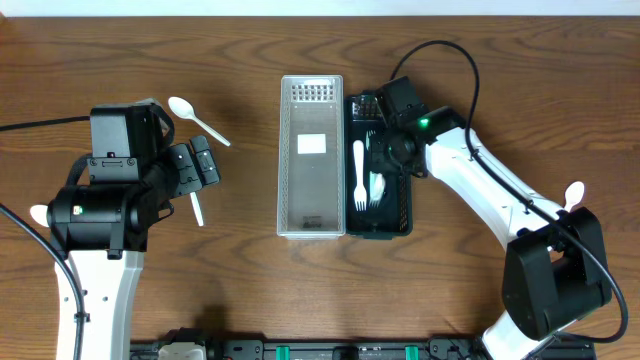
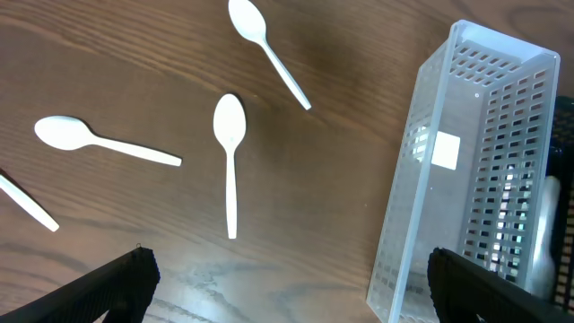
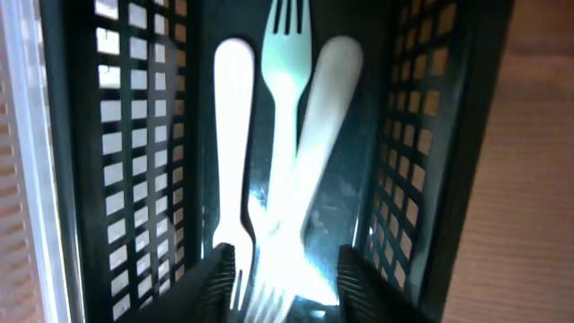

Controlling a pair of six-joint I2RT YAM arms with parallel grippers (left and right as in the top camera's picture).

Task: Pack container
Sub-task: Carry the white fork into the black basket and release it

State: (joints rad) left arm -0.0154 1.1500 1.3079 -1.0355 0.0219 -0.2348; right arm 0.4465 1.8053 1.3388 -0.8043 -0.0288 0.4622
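A two-armed robot packs plastic cutlery at a wooden table (image 1: 250,290). The right gripper (image 3: 287,269) reaches down into the dark basket (image 1: 404,200), which stands at the middle of the table towards the far edge. Its fingers (image 3: 220,278) are parted to a moderate width either side of white forks (image 3: 285,54) lying lengthwise on the basket floor, and they do not appear to clamp anything.

Touching the basket's left wall is a clear container (image 1: 290,190), and nothing shows inside it. The left gripper (image 2: 291,265) hangs spread wide and empty over loose white spoons (image 2: 230,135) on the left half of the table. One more spoon (image 1: 574,193) lies near the right edge, beside the right arm.

By the look of it the job is partly done. At least two forks and one more white piece are packed in the basket. None of the spoons is packed: at least four are in plain view on the wood, and none has been grasped.

A plain white label (image 1: 312,143) sits on the clear container. No writing or brand name can be read on it or on anything else.
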